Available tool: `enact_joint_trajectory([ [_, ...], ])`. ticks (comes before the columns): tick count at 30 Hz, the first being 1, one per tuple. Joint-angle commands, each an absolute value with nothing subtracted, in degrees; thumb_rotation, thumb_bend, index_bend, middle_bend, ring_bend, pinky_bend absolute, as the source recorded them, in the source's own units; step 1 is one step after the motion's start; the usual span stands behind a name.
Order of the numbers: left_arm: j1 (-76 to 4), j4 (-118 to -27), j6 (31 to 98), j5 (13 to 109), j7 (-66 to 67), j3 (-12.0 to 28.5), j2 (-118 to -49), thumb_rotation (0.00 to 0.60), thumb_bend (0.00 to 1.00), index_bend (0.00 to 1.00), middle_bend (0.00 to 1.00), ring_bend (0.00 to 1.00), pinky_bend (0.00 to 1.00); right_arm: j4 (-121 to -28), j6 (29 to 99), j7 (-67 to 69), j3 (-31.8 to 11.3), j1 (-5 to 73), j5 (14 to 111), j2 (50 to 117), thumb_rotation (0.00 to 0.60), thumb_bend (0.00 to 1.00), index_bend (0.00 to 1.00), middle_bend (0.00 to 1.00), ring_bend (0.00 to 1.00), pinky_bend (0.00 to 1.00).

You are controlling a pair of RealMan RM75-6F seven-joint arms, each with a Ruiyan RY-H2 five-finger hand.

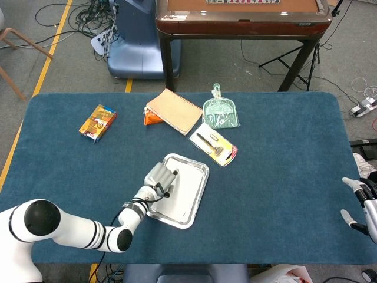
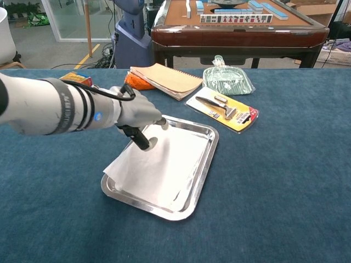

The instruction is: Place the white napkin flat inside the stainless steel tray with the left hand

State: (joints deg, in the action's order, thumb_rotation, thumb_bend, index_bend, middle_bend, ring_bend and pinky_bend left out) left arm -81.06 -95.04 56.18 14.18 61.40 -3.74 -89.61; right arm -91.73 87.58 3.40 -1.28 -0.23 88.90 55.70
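The stainless steel tray [image 1: 199, 167] [image 2: 207, 154] lies on the blue table, left of centre. Inside it the white napkin [image 1: 184, 190] [image 2: 162, 167] lies nearly flat, with its near-left corner draped over the tray's rim. My left hand [image 1: 159, 177] [image 2: 136, 114] is over the tray's far-left side and rests a dark fingertip on the napkin. My right hand [image 1: 360, 206] hangs off the table's right edge, fingers apart and holding nothing; the chest view does not show it.
Behind the tray lie a tan spiral notebook [image 1: 175, 111] on an orange packet [image 1: 150, 118], a green dustpan [image 1: 221, 112] and a carded tool pack [image 1: 214, 145]. A colourful box [image 1: 98, 122] sits at far left. A brown table [image 2: 236, 27] stands beyond the far edge.
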Motion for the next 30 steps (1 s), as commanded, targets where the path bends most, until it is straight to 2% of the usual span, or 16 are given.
enact_joint_trajectory([
  [1,-78.74,-99.19,58.29,17.14,59.57,-5.25,-85.55,0.174,0.53,0.11,1.00,0.99,1.00,-91.63,87.43,3.51,-1.24,-0.12,88.99,55.88,0.600,0.27,0.21,0.25,0.14,0.22],
  [9,-72.37,-106.73,62.60,25.49,54.92,-9.51,-77.56,0.177,0.52,0.11,1.00,0.99,1.00,-91.21,87.07,3.80,-1.15,0.22,89.36,56.20,0.600,0.27,0.21,0.25,0.14,0.22],
  [13,-69.82,-108.71,63.07,28.57,54.23,-11.89,-75.67,0.177,0.52,0.12,1.00,0.99,1.00,-91.11,86.80,3.86,-1.15,0.49,89.52,56.31,0.600,0.27,0.21,0.25,0.14,0.22],
  [22,-66.47,-110.16,62.24,34.29,54.83,-14.32,-76.16,0.177,0.52,0.12,1.00,0.99,1.00,-91.03,86.43,3.90,-1.13,0.86,89.63,56.43,0.600,0.27,0.21,0.25,0.14,0.22],
  [30,-65.68,-109.93,61.07,33.38,57.51,-15.07,-77.71,0.176,0.52,0.12,1.00,0.99,1.00,-91.06,86.43,3.83,-1.00,0.78,89.49,56.48,0.600,0.27,0.21,0.25,0.14,0.22],
])
